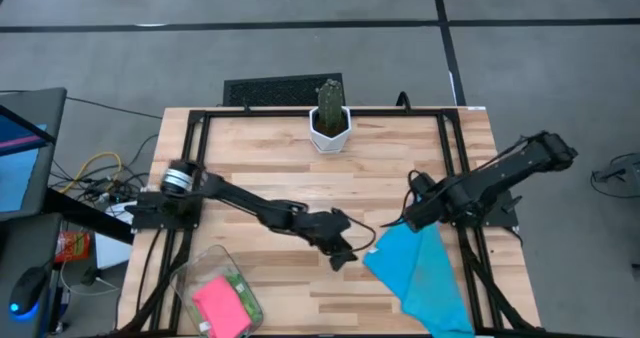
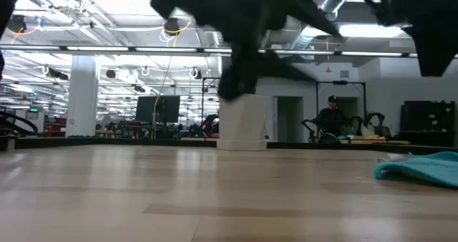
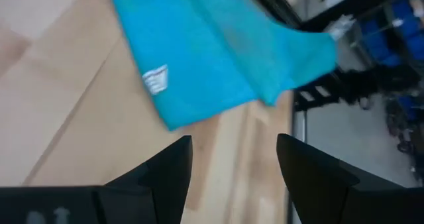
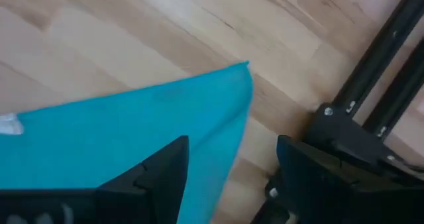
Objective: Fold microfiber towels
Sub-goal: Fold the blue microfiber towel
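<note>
Sky blue towel (image 1: 425,271) lies on the wooden tabletop (image 1: 380,178), at the corner nearest the right arm's base frame. It's partly folded/rumpled, w/ one pointed corner toward the tabletop middle and the far end running over the front edge. A small white tag (image 3: 156,79) shows on it in the left wrist view. In the low view the towel (image 2: 422,168) sits flat and low, off to the side of the white pot.

Left end effector (image 1: 345,253) hovers just beside the blue towel, on its middle-of-tabletop side, not touching. Fingers (image 3: 165,174) spread apart, nothing between them; bare wood and the towel edge show through the gap.

Right end effector (image 1: 410,216) sits just above the blue towel's pointed corner, on the cactus side of it. Fingers (image 4: 162,164) spread wide, empty; the towel's corner (image 4: 225,105) lies below the gap, apart from the tips as far as can be seen.

Hot pink towel (image 1: 222,306) lies in the clear plastic bin (image 1: 200,268), well apart from the blue towel, along the same front edge but by the left arm's base. A bit of light green cloth (image 1: 240,288) is tucked beside it in the bin.

Cactus (image 1: 330,100) in white pot (image 1: 329,135) stands upright at the back edge, well away from the blue towel.

A person (image 2: 330,117) is in the room far behind, past the pot.
</note>
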Controlling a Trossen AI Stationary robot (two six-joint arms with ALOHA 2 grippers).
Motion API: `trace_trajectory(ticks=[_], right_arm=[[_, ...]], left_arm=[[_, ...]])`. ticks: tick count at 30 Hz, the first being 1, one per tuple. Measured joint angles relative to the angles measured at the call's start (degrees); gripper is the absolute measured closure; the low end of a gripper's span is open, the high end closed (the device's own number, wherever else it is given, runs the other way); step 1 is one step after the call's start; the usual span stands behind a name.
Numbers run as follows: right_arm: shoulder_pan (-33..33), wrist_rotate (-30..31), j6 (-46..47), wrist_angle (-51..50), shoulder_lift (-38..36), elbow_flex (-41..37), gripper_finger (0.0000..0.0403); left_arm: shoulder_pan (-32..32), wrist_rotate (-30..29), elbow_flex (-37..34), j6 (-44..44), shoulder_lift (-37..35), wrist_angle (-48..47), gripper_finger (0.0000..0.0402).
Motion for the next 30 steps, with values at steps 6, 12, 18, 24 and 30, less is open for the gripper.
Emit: trace_trajectory(ticks=[6, 12, 18, 24, 30], right_arm=[[-2.77, -1.16, 0.08, 8.38, -6.32, -12.28, 0.0148], [-5.97, -1.49, -1.19, 14.51, -7.1, -19.29, 0.0148], [-9.36, -0.18, -4.54, 17.13, -4.61, -19.69, 0.0148], [-14.53, -0.79, -6.91, 19.7, 0.75, -21.83, 0.0148], [-18.84, -2.86, -9.81, 28.3, 5.97, -24.82, 0.0148]], left_arm=[[0.38, 0.07, 10.57, 0.18, 11.21, -5.22, 0.0189], [-0.2, -3.06, 24.87, 2.96, 20.43, -16.24, 0.0189], [-0.37, -2.19, 33.02, 4.5, 25.67, -22.65, 0.0189], [-0.7, -8.68, 33.28, 4.79, 25.43, -25.89, 0.0189], [-1.07, -8.05, 33.41, 4.81, 26.15, -25.68, 0.019]])
